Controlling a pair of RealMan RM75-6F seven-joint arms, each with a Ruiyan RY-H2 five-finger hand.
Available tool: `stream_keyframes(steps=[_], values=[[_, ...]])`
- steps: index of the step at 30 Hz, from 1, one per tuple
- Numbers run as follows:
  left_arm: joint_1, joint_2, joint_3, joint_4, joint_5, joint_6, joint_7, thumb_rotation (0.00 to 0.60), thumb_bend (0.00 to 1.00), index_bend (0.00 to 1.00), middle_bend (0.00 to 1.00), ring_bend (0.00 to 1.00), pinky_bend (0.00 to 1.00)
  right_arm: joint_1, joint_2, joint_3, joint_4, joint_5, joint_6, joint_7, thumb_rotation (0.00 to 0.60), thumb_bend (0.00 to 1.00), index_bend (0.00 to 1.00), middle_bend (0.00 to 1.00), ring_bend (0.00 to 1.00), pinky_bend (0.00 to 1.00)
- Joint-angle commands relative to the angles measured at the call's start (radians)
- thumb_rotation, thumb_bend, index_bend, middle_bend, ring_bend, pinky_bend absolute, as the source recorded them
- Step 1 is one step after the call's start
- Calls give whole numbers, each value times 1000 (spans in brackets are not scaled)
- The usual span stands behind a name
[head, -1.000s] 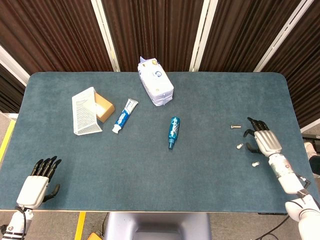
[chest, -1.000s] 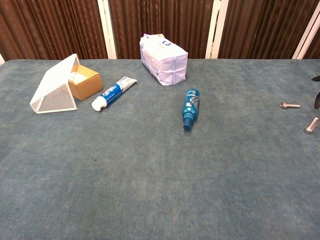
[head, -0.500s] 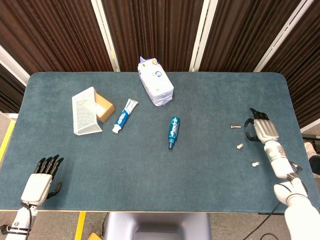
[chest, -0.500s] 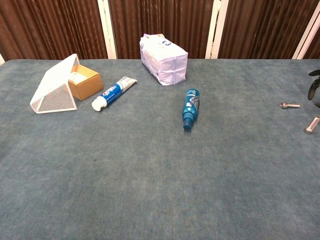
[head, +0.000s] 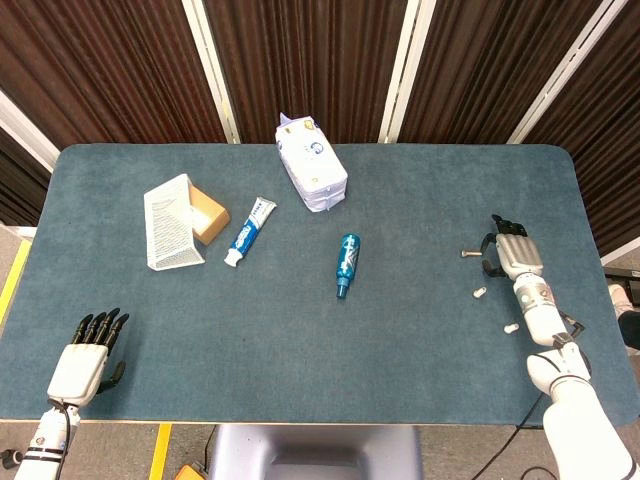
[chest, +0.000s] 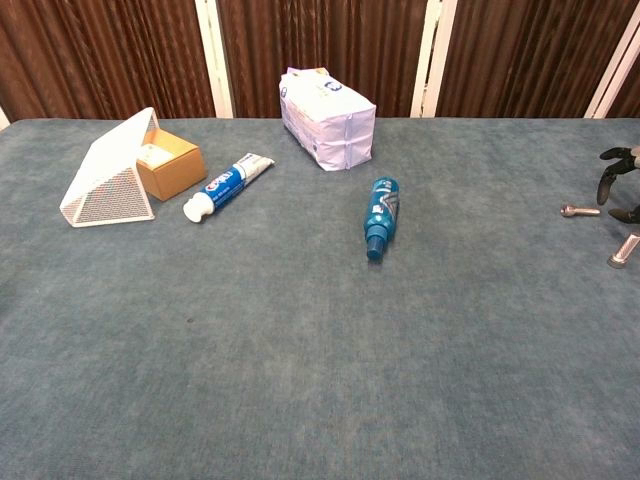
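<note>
The right hand (head: 510, 254) hovers near the right edge of the blue-green tabletop (head: 400, 330), its dark fingers (chest: 610, 172) curved downward and apart, holding nothing. Just to its left lies a small silver bolt (head: 470, 253), close to the fingertips but not touched — in the chest view the same bolt (chest: 579, 210) sits a little below and left of the fingers. A second bolt (head: 479, 293) lies nearer the robot, beside the right forearm, and a third bolt (head: 511, 327) lies further back along the arm.

The left hand (head: 88, 350) rests at the near left corner of the tabletop, fingers stretched out and slightly apart, empty, well away from everything else; the chest view does not show it.

In the middle of the tabletop a blue spray bottle (head: 346, 264) lies on its side. Further left lies a toothpaste tube (head: 249, 231), and beside that a white wire-mesh basket (head: 170, 222) tipped on its side against a small brown cardboard box (head: 209, 213). A white pack of tissues (head: 311, 163) lies at the far edge — well apart from both hands.
</note>
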Motion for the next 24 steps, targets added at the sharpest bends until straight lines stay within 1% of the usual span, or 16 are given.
stream_keyframes(steps=[1,7,11,16,22,24], values=[[-2,-4,-2,5,-5,-4,4,600,422,0,0,0,16,10,-11,5,13,5,-14,-10,600,501,547,53,0,0],[-6,-12,-4,18,-18,-17,10,600,423,0,0,0,16,27,-18,15,28,13,-34,-21,600,501,547,53,0,0],[-9,-15,-5,25,-28,-28,13,600,423,0,0,0,16,34,-25,20,40,19,-67,-40,600,501,541,53,0,0],[-12,-21,-7,32,-37,-37,20,600,423,0,0,0,16,41,-38,29,46,29,-91,-53,600,501,498,53,0,0],[-17,-29,-9,44,-49,-52,25,600,422,0,0,0,16,47,-45,31,46,29,-100,-52,600,501,494,53,0,0],[-18,-31,-10,47,-53,-57,26,600,422,0,0,0,16,48,-47,29,49,27,-99,-53,600,500,510,58,0,0]])
